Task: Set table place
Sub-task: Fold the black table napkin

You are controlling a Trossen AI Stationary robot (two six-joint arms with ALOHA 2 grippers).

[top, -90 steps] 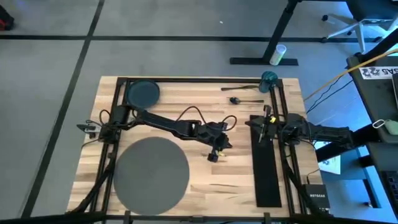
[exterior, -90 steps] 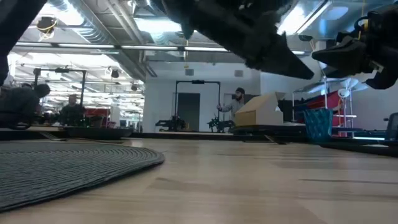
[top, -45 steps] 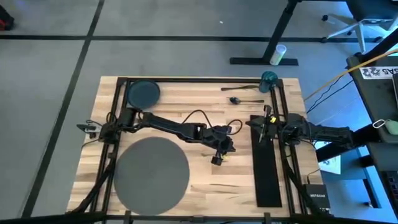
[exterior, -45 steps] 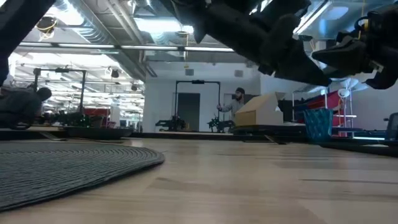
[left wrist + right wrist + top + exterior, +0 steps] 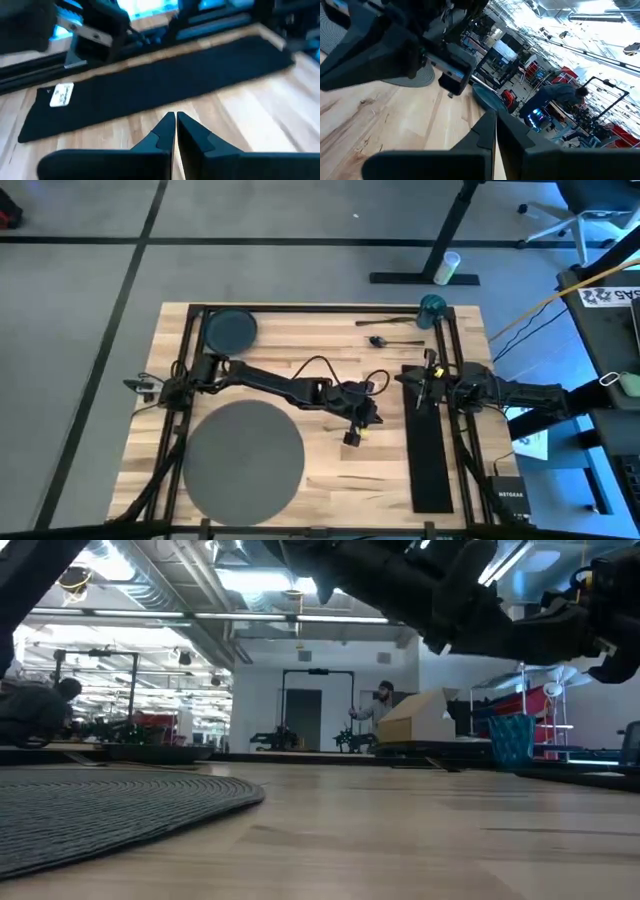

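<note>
The place, a large round dark-grey placemat, lies flat on the table at the near left. My left gripper is shut and empty. It hangs above bare wood mid-table, between the placemat and a long black napkin. My right gripper waits shut above the napkin's far end, at the table's right.
A dark round plate sits at the far left corner. A fork, a spoon and a teal cup are at the far right. Bare wood lies between placemat and napkin. Black frame rails run along the table's sides.
My left gripper has moved a little toward the table's right edge, nearer the black napkin, staying shut and above the wood. Nothing on the table has moved.
</note>
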